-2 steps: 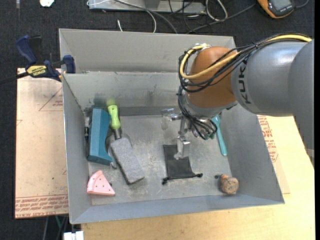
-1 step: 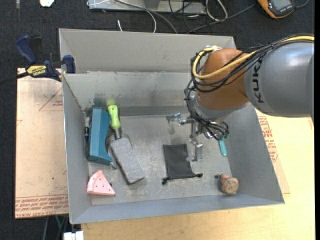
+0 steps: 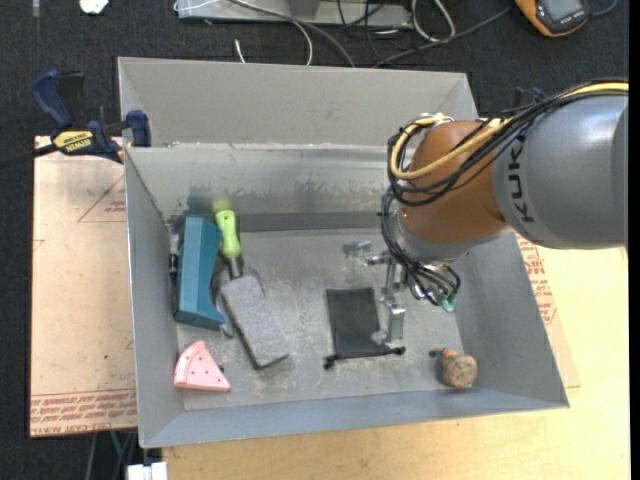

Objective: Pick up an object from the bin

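A flat black rectangular pad (image 3: 352, 323) lies on the bin floor, right of the middle. My gripper (image 3: 396, 320) hangs low over the pad's right edge, its metal tip close to or touching that edge. Nothing can be seen held in it. A small brown roundish lump (image 3: 459, 368) rests near the front right corner, a little to the right of the gripper and in front of it.
On the left side lie a grey block (image 3: 252, 318), a blue box (image 3: 198, 271), a yellow-green handle (image 3: 228, 230) and a pink dotted wedge (image 3: 201, 368). The arm with its orange cover and cables hangs over the bin's right half.
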{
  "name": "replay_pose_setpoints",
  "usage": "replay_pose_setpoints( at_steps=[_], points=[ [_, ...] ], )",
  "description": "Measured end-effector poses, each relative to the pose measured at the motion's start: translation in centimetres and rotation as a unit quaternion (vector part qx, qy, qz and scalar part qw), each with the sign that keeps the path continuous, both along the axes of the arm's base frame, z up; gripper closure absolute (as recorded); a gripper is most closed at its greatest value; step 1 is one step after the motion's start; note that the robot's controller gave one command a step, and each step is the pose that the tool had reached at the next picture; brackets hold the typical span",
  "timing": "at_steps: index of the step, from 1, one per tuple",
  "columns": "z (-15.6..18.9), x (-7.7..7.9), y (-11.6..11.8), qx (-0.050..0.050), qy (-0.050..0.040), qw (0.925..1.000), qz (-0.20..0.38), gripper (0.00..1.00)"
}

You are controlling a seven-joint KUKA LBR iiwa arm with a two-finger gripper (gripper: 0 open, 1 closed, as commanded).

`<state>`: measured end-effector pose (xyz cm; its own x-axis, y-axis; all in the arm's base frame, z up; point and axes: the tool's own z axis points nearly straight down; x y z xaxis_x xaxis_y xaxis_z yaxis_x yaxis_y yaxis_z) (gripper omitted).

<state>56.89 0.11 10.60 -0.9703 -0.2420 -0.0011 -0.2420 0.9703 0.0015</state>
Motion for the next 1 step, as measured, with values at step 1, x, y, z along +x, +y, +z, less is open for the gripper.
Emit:
replay_pose_setpoints(
  at_steps=[1],
  points=[
    [-3.78,2.87,-0.84,0.001,-0.0034,0.9981,0.061,0.00]
  ],
)
